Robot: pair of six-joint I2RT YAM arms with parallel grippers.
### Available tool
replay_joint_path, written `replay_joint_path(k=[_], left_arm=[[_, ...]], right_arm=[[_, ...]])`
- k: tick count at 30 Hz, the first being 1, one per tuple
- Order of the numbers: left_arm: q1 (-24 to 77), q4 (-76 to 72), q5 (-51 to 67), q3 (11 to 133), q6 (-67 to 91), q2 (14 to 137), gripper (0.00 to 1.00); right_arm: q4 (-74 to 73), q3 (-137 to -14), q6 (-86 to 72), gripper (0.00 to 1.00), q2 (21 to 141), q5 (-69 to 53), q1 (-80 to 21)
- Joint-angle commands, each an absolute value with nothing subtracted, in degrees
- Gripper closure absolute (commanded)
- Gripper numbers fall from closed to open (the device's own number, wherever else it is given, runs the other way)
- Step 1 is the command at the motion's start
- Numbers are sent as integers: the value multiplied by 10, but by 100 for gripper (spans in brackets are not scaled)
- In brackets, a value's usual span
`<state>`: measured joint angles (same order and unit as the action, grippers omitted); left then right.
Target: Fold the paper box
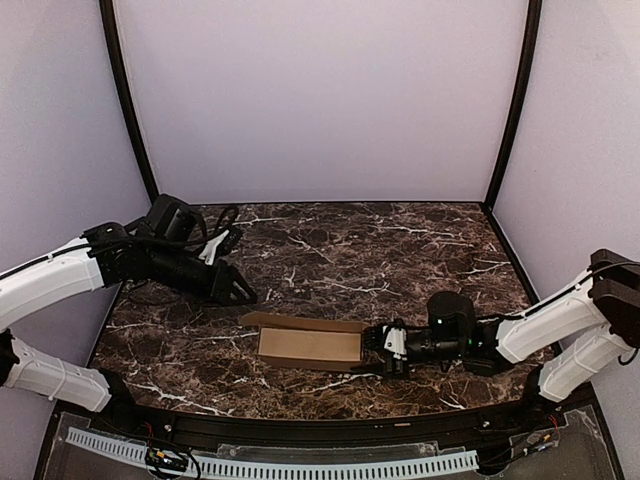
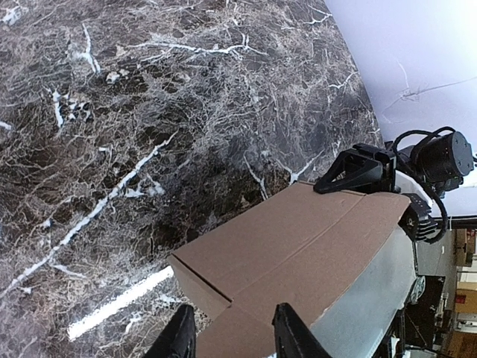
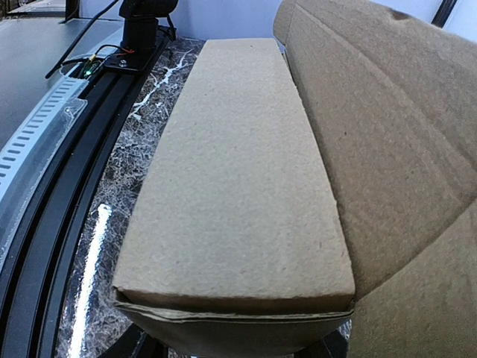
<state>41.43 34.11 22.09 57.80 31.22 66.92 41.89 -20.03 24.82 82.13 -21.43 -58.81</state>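
Dark marble table (image 1: pixel 330 250), lavender walls (image 1: pixel 320 100) behind. Right gripper (image 1: pixel 385 342): jaws clamped across the end of the paper box (image 1: pixel 310 347), the cardboard filling the space between the fingertips in the right wrist view. Box runs straight out from those jaws as a slim tan body held up above the table. Left gripper (image 1: pixel 243 293): jaws part open at the opposite end of the box. Its fingers (image 2: pixel 179 339) are still above and short of the box's corner, and card shows in the gap between them. The pads don't touch it yet; not gripping. On the far side of both sets of jaws, a long flap (image 1: pixel 300 322) stands out along the box's back edge, not laid over the body. Progress: looks late. Body is formed, sides up, one end held. Left to do, as far as visible: bring that long flap over and tuck it; end tabs not readable from here.
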Motion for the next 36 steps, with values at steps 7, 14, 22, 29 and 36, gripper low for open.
replay_joint_path(k=[7, 14, 22, 29, 36], left_arm=[[416, 292, 241, 512, 394, 639, 72], [417, 246, 273, 477, 431, 624, 82], [417, 196, 286, 438, 468, 606, 86], [417, 212, 268, 441, 427, 585, 66], [417, 256, 270, 470, 313, 590, 46]], right_arm=[[429, -223, 245, 87, 845, -189, -591], [433, -230, 237, 89, 864, -173, -591], [450, -235, 223, 89, 882, -176, -592], [457, -237, 215, 88, 891, -185, -592], [448, -240, 213, 88, 887, -195, -592]])
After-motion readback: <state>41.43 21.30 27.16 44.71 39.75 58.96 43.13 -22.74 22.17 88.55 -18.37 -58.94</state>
